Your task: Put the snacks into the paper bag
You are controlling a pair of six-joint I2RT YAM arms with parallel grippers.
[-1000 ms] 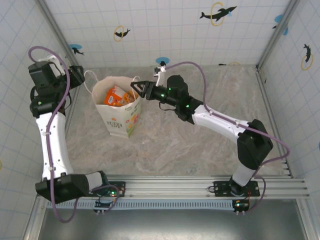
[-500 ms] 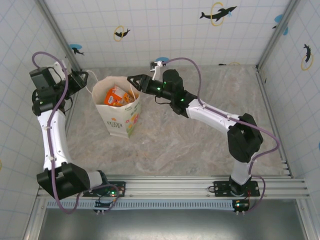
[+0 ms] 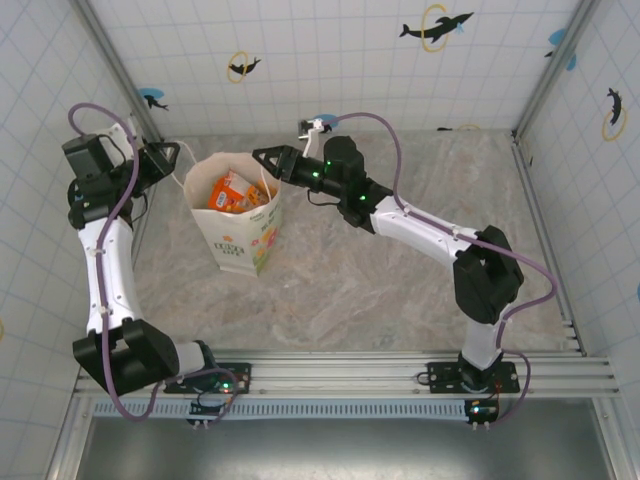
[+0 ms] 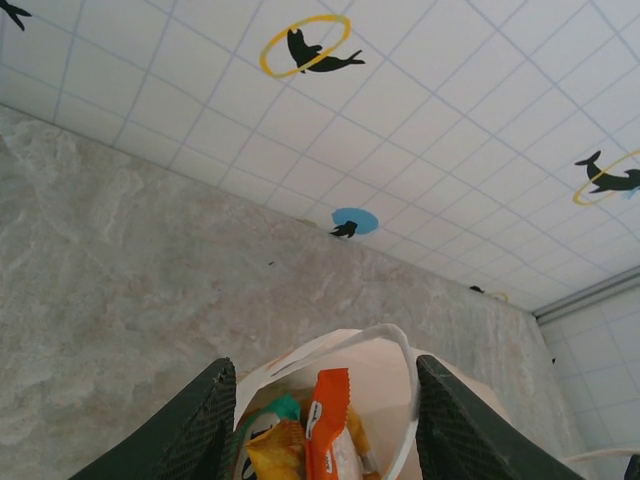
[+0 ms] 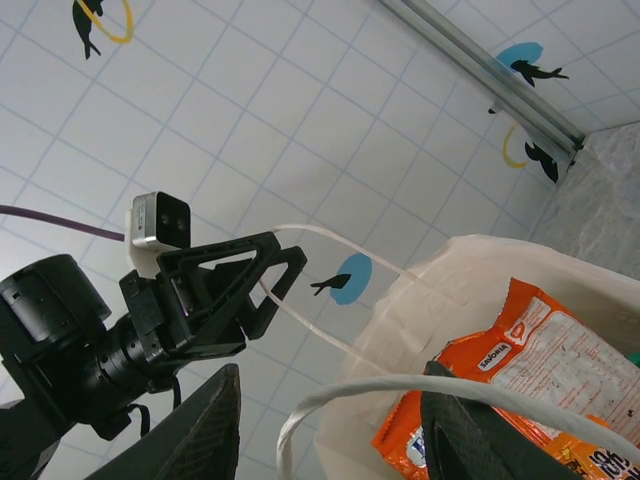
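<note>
Both arms have advanced to the paper bag (image 3: 240, 235) at upper left of the surface (image 3: 400, 290); the snacks (image 3: 232, 192) lie inside. Left gripper (image 3: 172, 152) and right gripper (image 3: 262, 157) have narrowed, jaws apart, each astride a string handle (image 5: 400, 379). Loading appears complete; a handle grasp likely follows.

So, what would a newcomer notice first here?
The white bag stands at the back left of the table, with orange and yellow snacks showing in its open top. The left gripper is at its left rim and the right gripper at its right, each with open jaws around a string handle.
</note>
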